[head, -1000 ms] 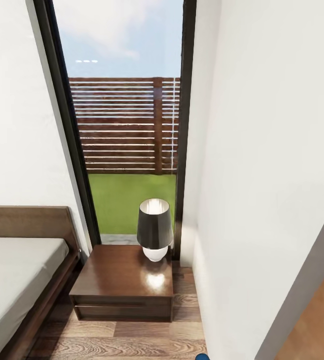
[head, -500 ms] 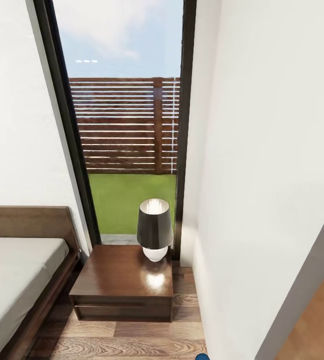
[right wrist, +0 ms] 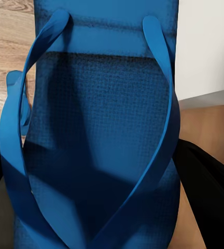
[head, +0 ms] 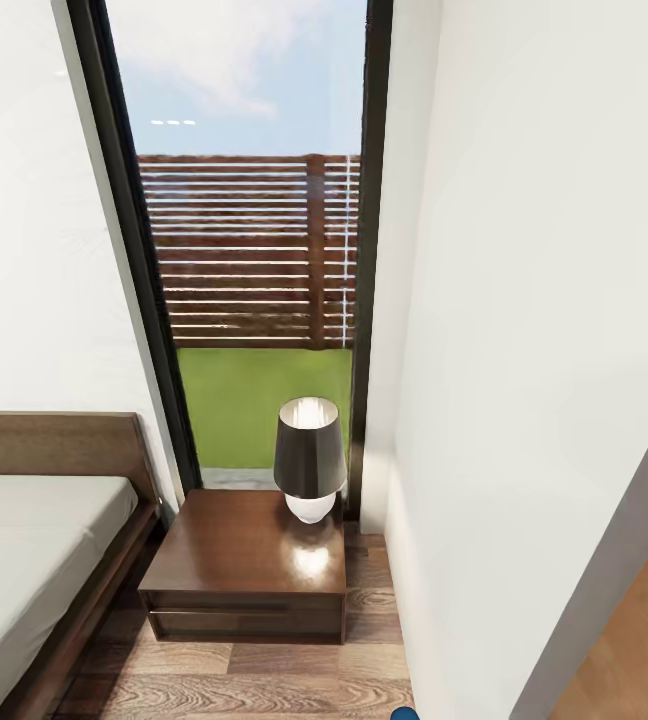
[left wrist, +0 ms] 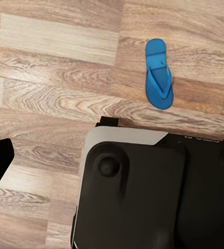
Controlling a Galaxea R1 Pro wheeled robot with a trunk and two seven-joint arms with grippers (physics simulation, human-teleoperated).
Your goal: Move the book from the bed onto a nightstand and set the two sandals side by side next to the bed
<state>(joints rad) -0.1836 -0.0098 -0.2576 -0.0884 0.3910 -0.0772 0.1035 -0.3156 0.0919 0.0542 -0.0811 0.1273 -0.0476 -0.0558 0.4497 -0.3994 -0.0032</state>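
Sandal (right wrist: 96, 145) close at right wrist; second sandal (left wrist: 158, 74) on floor (left wrist: 50, 88).

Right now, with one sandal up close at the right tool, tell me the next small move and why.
Probably turn the base left toward the bed, keeping the grip. A blue sandal sits right at the right wrist camera, seemingly held, while the other sandal lies alone on the plank floor; the pair belongs side by side next to the bed.

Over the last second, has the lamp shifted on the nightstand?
No. The lamp sits at the nightstand's back right corner beside the window frame, same as before.
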